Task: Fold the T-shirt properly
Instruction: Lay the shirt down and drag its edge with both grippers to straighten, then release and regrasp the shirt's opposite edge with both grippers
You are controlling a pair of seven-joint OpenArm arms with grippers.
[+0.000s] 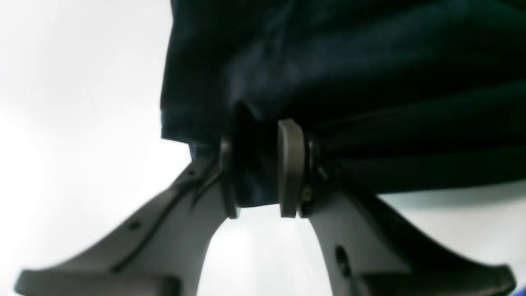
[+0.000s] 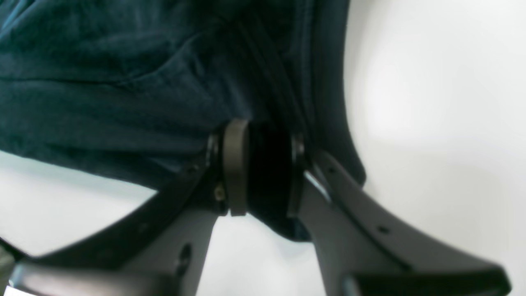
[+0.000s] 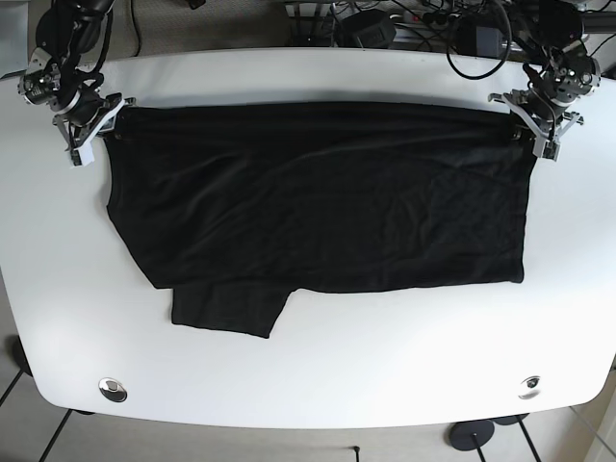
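Note:
A dark navy T-shirt lies spread on the white table, its top edge stretched taut between both grippers. A sleeve sticks out at the lower left. My left gripper is shut on the shirt's top right corner; in the left wrist view its jaws pinch a fold of the cloth. My right gripper is shut on the top left corner; in the right wrist view its jaws clamp the fabric.
Cables and dark equipment lie beyond the table's far edge. Two round metal fittings sit near the front corners. The table's near edge curves above a tiled floor.

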